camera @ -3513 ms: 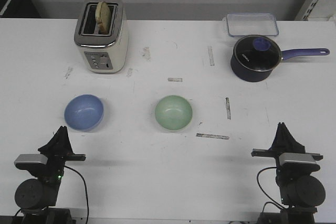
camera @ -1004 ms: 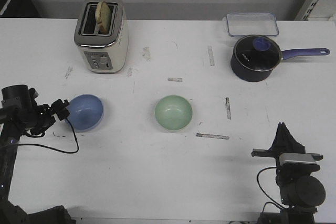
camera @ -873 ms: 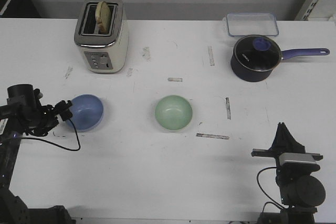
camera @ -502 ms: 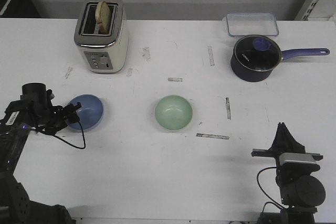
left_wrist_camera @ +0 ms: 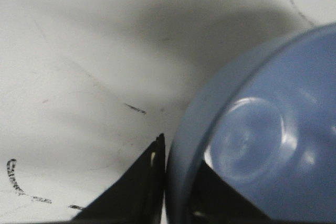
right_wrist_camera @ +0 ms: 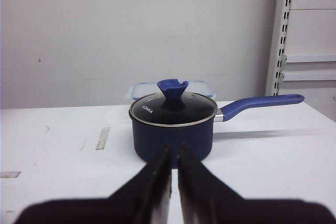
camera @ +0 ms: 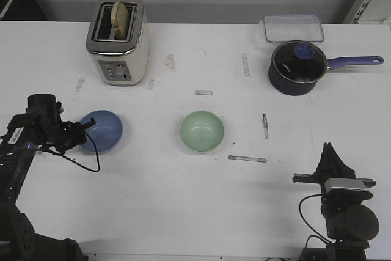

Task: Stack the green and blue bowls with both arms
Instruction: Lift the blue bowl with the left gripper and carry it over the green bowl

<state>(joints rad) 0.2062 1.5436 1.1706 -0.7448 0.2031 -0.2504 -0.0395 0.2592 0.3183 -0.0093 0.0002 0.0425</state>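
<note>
Left gripper (left_wrist_camera: 176, 182) jaws straddle the rim of the blue bowl (camera: 102, 130) near the counter's left edge, thin rim bite may slip or tip on lift toward the mid-counter green bowl (camera: 202, 131); right gripper (right_wrist_camera: 174, 153) jaws closed, empty.

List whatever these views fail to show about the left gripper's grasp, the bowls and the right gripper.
- Left gripper on the blue bowl: front view too small to show closure; left wrist view shows its fingers straddling the rim, bases cut off by the frame edge.
- Green bowl: underside hidden; absent from both wrist views.
- Right gripper: fingers nearly together; whether they touch is unclear.
</note>
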